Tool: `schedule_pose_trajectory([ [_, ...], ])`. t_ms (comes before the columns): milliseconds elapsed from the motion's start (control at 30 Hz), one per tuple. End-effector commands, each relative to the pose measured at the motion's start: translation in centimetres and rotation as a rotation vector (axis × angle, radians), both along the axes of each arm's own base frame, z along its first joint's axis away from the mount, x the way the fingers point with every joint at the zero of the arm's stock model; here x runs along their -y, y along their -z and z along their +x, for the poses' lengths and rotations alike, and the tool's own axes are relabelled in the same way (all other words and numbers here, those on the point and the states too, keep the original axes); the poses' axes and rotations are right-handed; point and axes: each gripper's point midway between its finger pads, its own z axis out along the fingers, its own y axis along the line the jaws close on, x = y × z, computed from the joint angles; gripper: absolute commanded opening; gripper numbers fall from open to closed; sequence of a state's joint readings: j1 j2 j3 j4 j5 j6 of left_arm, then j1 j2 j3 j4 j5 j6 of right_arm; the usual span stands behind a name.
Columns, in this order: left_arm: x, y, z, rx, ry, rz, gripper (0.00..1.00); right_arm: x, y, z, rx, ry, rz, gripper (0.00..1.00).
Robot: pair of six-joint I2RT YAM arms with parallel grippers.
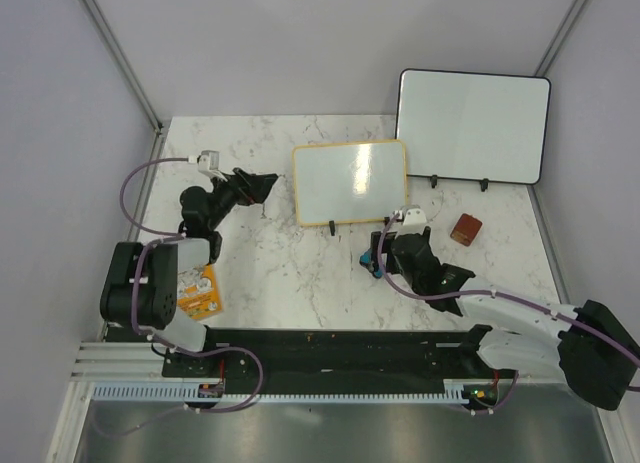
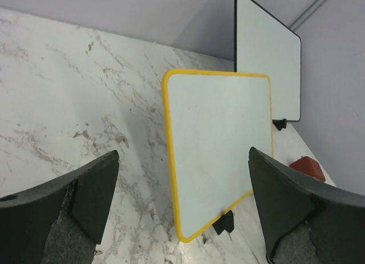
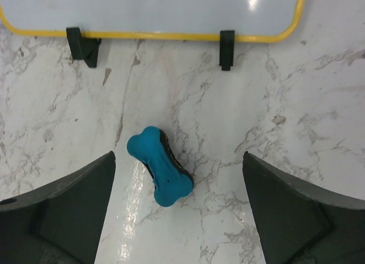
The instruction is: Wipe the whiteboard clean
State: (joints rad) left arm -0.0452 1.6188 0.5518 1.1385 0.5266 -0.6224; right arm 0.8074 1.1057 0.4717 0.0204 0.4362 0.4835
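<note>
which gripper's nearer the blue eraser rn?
Right. The right gripper hangs open directly over the blue eraser. The left gripper sits open beside the yellow-framed whiteboard, off its left edge.

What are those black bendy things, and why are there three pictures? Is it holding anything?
Those are two robot arms bolted to a marble table. One picture looks down from above. The other two come from small cameras on each arm's wrist, so you see the dark fingers at the bottom corners.

The left end effector is open and points at the whiteboard, the small one with the yellow frame. Its face looks clean. Behind it stands a bigger black-framed whiteboard.

The right end effector is open too, above a blue eraser shaped like a dog bone, lying on the table. A small brown block and an orange packet also lie there.

Neither arm is holding anything.
</note>
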Motion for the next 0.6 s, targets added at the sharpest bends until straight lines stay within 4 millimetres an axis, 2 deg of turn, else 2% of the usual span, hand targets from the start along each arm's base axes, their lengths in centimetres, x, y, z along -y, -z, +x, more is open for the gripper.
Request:
schedule_pose_trajectory([
  [0, 0.6, 1.2, -1.8, -0.061, -0.103, 0.245, 1.0, 2.9, -2.4, 1.2, 0.116, 0.14, -0.039, 0.98],
  [33, 0.5, -0.3, -2.3, -0.032, -0.126, 0.256, 1.0, 3.1, -3.1, 1.3, 0.147, 0.143, -0.03, 0.98],
  [100, 1.0, 0.6, -3.7, -0.073, -0.095, 0.283, 0.99, 3.4, -4.1, 1.5, 0.197, 0.13, -0.042, 0.98],
  [167, 0.6, 0.3, -4.4, -0.104, -0.11, 0.286, 1.0, 3.6, -5.8, 1.7, 0.264, 0.13, -0.017, 0.98],
  [233, 0.7, 1.3, -5.6, -0.154, -0.077, 0.309, 1.0, 4.6, -7.5, 2.0, 0.317, 0.171, -0.024, 0.98],
  [300, 1.1, 0.9, -7.3, -0.134, -0.048, 0.319, 1.0, 6.3, -9.2, 2.3, 0.374, 0.229, -0.076, 0.98],
  [333, 1.1, -0.8, -8.1, -0.087, -0.048, 0.309, 1.0, 7.0, -9.7, 2.3, 0.392, 0.255, -0.095, 0.98],
  [367, 1.1, -0.5, -8.8, -0.09, -0.044, 0.317, 1.0, 7.9, -10.8, 2.5, 0.429, 0.292, -0.089, 0.98],
  [433, 0.7, -1.1, -10.0, -0.063, -0.045, 0.339, 1.0, 8.5, -11.2, 2.8, 0.451, 0.305, -0.066, 0.98],
  [467, 0.5, -2.2, -10.7, -0.02, -0.049, 0.341, 1.0, 9.4, -12.0, 3.3, 0.474, 0.337, -0.029, 0.98],
  [500, 0.3, -1.9, -11.2, -0.032, -0.05, 0.354, 1.0, 9.1, -11.7, 3.4, 0.469, 0.307, -0.006, 0.98],
  [567, -0.1, -2.8, -11.5, -0.003, -0.066, 0.373, 1.0, 10.2, -11.3, 4.3, 0.462, 0.348, 0.001, 0.98],
])
